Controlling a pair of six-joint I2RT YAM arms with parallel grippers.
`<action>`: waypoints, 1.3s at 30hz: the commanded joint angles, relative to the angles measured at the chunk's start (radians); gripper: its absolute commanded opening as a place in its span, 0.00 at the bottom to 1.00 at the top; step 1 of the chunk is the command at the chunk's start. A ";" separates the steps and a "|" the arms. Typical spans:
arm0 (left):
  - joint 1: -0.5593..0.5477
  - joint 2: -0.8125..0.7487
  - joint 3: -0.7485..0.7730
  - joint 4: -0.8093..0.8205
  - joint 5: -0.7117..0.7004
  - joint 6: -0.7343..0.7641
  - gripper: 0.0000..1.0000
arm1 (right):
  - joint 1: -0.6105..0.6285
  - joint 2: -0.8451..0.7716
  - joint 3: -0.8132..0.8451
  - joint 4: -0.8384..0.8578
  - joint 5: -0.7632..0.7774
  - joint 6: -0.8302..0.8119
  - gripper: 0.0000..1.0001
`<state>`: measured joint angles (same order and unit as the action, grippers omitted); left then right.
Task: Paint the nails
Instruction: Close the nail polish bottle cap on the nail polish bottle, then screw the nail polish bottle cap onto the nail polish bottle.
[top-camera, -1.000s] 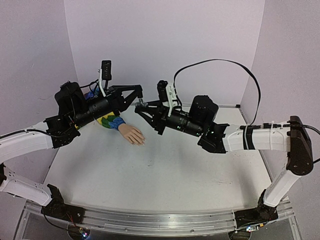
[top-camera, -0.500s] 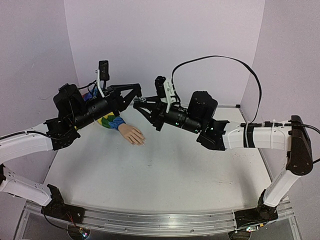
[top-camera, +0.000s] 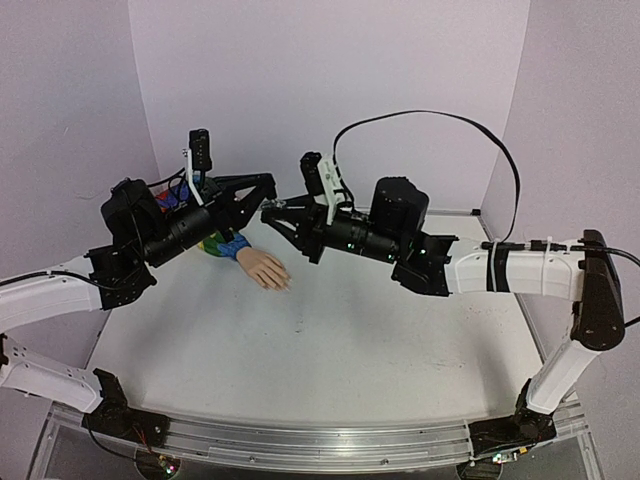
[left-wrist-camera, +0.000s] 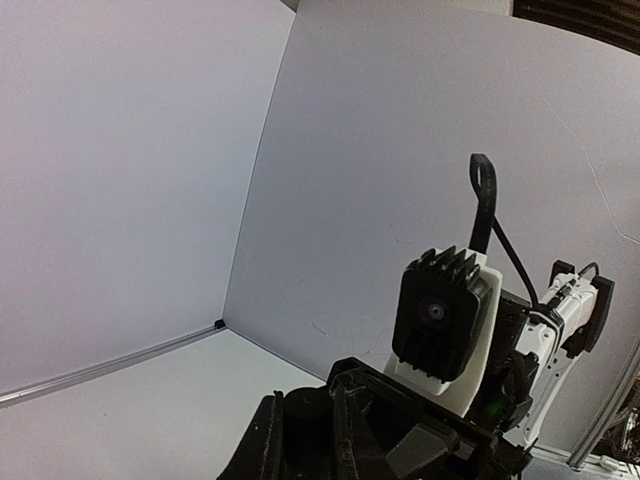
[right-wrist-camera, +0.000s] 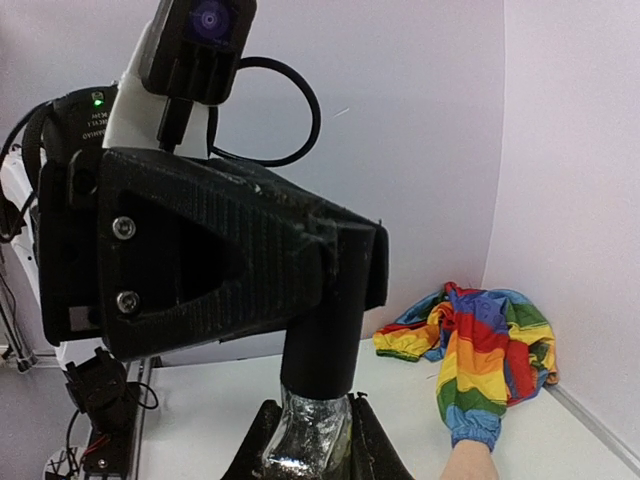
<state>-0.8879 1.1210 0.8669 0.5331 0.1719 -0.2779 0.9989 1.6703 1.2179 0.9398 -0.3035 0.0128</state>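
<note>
Nails (top-camera: 284, 283) of the fake hand (top-camera: 262, 268) rest on the bench (top-camera: 330, 350), below the raised claws. Your right claw (top-camera: 272, 214) clamps the polish bottle (right-wrist-camera: 305, 440), and the left claw (top-camera: 267, 192) clamps its cap (right-wrist-camera: 320, 365). Treat this as the uncapping step. Next, twist them apart steadily.

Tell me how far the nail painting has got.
Done: the bottle is off the table, raised in the air. In hand: the right gripper is shut on its glass body, the left gripper on the cap, apparently not yet off. Left: open it and paint the nails of the fake hand lying on the table.
</note>
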 joint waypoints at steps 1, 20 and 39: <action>-0.027 -0.008 -0.033 -0.087 0.050 0.036 0.00 | -0.021 -0.034 0.085 0.282 -0.012 0.167 0.00; -0.030 -0.064 0.042 -0.262 -0.028 -0.010 0.55 | -0.037 -0.093 -0.048 0.174 -0.134 -0.076 0.00; -0.027 0.145 0.785 -1.316 -0.111 -0.319 0.80 | -0.043 -0.154 -0.106 -0.083 0.013 -0.298 0.00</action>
<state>-0.9157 1.1847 1.4910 -0.4892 0.0502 -0.5396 0.9562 1.5566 1.1000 0.8158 -0.3393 -0.2676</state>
